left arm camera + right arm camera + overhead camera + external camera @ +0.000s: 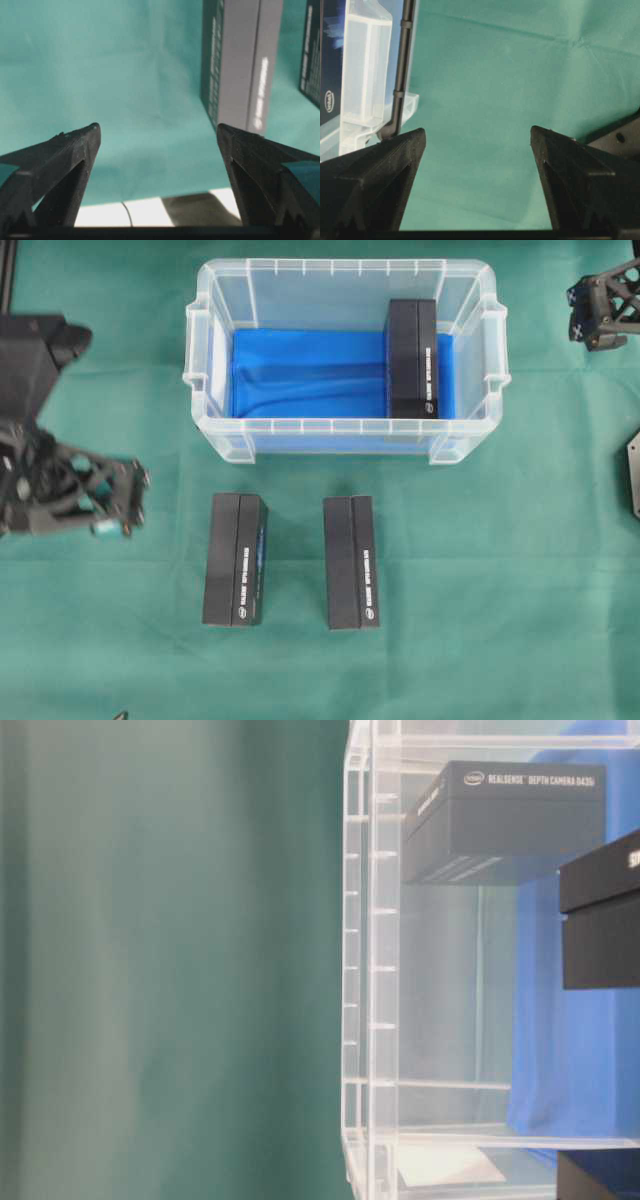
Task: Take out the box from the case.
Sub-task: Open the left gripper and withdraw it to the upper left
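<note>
**One box left in case, both jaws open and empty**

Box (412, 358) stands on edge at the right end of the case (340, 275), on the blue lining, close to the right wall. Two more boxes (236, 559) (350, 562) sit on the surface, lower centre. Left gripper (112, 502) far left, right gripper (597, 312) upper right, both clear of everything. Box looks like rigid, light cardboard with a smooth finish; pinch across the narrow faces from above, squarely, or it may slip.
</note>
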`<state>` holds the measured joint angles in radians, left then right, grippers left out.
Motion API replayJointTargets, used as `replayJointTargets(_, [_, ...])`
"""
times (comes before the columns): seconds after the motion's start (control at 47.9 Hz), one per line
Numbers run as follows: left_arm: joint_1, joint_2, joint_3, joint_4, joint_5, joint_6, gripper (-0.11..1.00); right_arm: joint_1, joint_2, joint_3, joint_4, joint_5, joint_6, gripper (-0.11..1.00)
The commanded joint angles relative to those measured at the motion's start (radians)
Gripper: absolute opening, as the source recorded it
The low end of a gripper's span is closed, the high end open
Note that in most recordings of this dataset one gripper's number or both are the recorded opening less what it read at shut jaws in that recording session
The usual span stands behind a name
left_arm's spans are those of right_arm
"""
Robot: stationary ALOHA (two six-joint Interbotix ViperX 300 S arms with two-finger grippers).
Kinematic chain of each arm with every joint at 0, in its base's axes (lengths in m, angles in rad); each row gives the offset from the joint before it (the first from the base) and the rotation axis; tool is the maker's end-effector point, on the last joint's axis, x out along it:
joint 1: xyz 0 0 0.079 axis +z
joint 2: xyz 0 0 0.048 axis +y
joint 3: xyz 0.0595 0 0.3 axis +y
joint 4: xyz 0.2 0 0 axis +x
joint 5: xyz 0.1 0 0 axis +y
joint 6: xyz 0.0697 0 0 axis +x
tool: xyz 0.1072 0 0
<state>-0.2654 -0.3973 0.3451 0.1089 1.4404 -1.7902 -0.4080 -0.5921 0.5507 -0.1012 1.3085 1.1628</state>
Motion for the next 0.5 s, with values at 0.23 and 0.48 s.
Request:
replayJointTargets(0.23, [0.295,-0.115,0.057,-0.002,0.005,0.245,1.00,0.002,-0.006,-0.012,0.003,0.014,0.005,0.85])
replayJointTargets(0.48, [0.526,-0.115,0.051,-0.043,0.018,0.489,1.00,0.000,-0.006,-0.009,0.005,0.020,0.006,0.85])
